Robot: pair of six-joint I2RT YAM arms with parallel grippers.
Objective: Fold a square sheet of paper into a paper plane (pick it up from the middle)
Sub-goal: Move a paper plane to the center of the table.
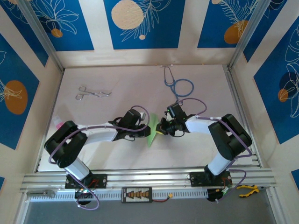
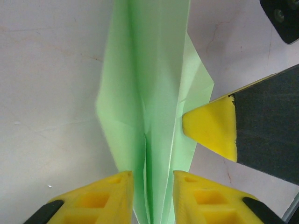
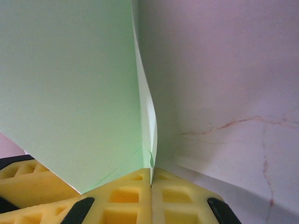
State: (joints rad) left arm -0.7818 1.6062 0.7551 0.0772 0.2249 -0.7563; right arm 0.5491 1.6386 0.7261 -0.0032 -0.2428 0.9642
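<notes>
Centrally over the table (image 1: 117, 74), the plane (image 1: 153, 131) runs near-to-far, narrow end toward the arm bases. The left wrist view shows the left gripper (image 2: 152, 179) slightly parted astride its ridge. The right wrist view shows the right gripper (image 3: 150, 171) pressed together, pinching its edge.

Thin matt green paper, sharply creased, in the paper plane (image 2: 149, 93); smooth pale counter (image 2: 46, 93), faintly veined, dull sheen; matt yellow moulded plastic-looking pads (image 3: 126, 200).

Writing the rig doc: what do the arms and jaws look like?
Left arm and right arm: white links, black joints, purple cables looping alongside. Jaws: yellow pads with moulded square pockets, on black backing.
</notes>
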